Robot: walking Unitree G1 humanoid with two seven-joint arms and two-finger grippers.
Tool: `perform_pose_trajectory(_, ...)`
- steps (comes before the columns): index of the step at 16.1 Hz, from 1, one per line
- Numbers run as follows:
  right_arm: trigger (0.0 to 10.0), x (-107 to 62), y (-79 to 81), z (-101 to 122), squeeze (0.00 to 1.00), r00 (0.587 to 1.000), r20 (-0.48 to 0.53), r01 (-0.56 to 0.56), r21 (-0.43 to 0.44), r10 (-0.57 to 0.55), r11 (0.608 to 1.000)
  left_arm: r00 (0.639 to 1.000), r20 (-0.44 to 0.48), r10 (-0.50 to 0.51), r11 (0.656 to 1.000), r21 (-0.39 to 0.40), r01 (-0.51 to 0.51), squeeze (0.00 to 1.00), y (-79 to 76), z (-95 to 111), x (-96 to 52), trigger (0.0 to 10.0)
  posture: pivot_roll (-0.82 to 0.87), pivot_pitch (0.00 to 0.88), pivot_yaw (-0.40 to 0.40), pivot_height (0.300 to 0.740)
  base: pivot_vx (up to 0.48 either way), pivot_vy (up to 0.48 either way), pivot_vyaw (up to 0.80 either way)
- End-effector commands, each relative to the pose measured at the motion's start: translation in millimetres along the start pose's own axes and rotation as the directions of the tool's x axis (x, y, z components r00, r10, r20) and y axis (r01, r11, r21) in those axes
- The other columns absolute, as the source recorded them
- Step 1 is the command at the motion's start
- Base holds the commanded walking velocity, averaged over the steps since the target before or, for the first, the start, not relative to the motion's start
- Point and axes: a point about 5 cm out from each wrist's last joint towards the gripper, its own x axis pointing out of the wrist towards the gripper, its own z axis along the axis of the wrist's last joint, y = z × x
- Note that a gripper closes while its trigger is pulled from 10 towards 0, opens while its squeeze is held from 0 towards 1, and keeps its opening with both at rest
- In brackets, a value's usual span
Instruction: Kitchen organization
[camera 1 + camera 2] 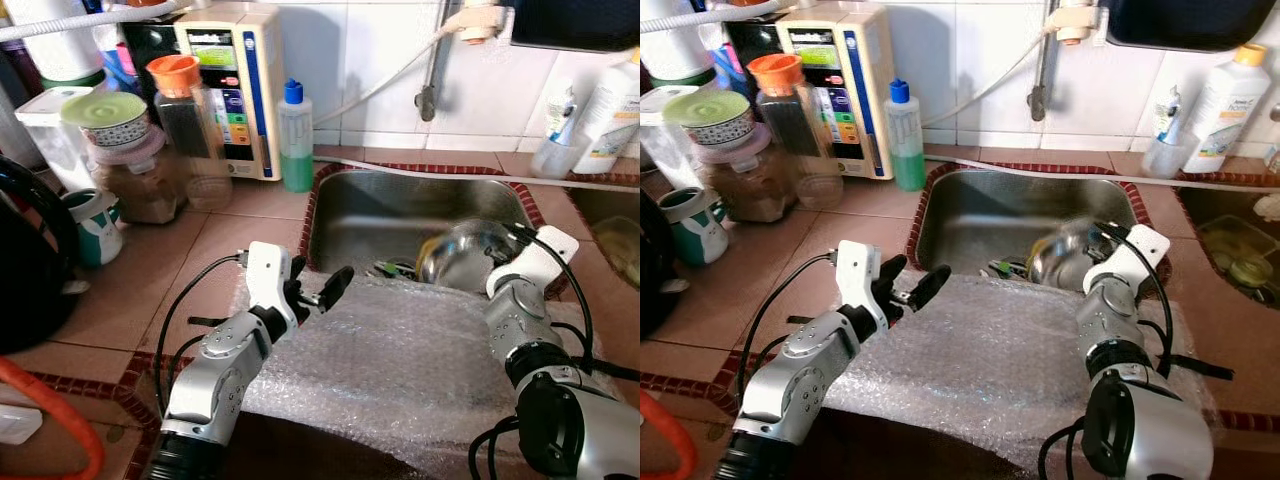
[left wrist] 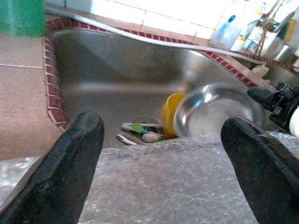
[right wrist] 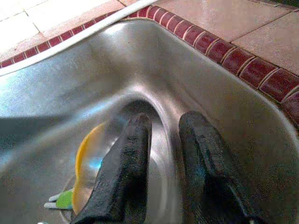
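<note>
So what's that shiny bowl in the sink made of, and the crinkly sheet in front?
The bowl, gripped at its rim by the right end effector, looks like polished steel: mirror-bright, blurred reflections. The sheet looks like clear plastic bubble wrap: tiny bumps, glossy. The sink seems brushed stainless steel, duller grey.

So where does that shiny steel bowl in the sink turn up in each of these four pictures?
Left eye view: the steel bowl sits at the sink's near right, by the right gripper.
Right eye view: same place, bowl just above the bubble wrap.
Left wrist view: bowl between the open left fingers, blurred.
Right wrist view: bowl rim between the right fingers.
Shared landmark: the yellow item beside the bowl.
</note>
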Motion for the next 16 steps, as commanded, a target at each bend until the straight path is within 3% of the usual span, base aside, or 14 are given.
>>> perform_pose_trajectory(1,10.0,-3.7,2.6,-17.0,1.00,0.997,-0.080,-0.012,-0.018,0.011,1.000,1.000,-0.003,-0.002,1.000,0.020,0.002,0.00,-1.1,2.6,-0.5,10.0,0.06,0.000,0.088,0.740,0.000,0.000,0.00)
perform_pose_trajectory(6,10.0,-3.4,0.4,-15.7,1.00,0.998,-0.068,-0.016,-0.020,0.015,1.000,1.000,-0.008,0.001,1.000,0.023,-0.001,0.00,-1.2,1.6,-0.4,10.0,0.06,0.000,0.083,0.740,0.000,0.000,0.00)
perform_pose_trajectory(8,10.0,-3.3,8.8,-9.6,1.00,0.997,-0.021,-0.072,-0.045,0.071,0.996,1.000,-0.011,0.020,0.999,0.044,-0.020,0.00,0.5,2.3,0.2,10.0,0.06,0.000,0.078,0.740,0.000,0.000,0.00)
perform_pose_trajectory(10,10.0,-10.3,25.0,-10.6,1.00,0.984,0.064,-0.162,-0.110,0.169,0.981,0.994,0.044,0.096,0.986,0.131,-0.101,0.00,7.1,9.1,1.9,10.0,0.04,0.000,0.078,0.740,0.000,0.000,0.00)
perform_pose_trajectory(11,10.0,-11.3,26.5,-11.0,1.00,0.981,0.072,-0.169,-0.114,0.178,0.979,0.993,0.053,0.103,0.984,0.138,-0.110,0.00,7.6,9.9,2.0,10.0,0.04,0.000,0.078,0.740,0.000,0.000,0.00)
perform_pose_trajectory(13,10.0,-20.4,33.0,0.4,1.00,0.937,0.224,-0.215,-0.230,0.267,0.949,0.982,0.101,0.162,0.973,0.153,-0.176,0.00,12.9,15.2,1.7,10.0,0.03,0.000,0.076,0.740,0.000,0.000,0.00)
perform_pose_trajectory(16,10.0,-40.4,38.3,14.0,1.00,0.858,0.353,-0.254,-0.341,0.374,0.905,0.960,0.146,0.237,0.945,0.193,-0.262,0.00,21.9,17.3,-1.8,10.0,0.00,0.000,0.072,0.740,0.000,0.000,0.00)
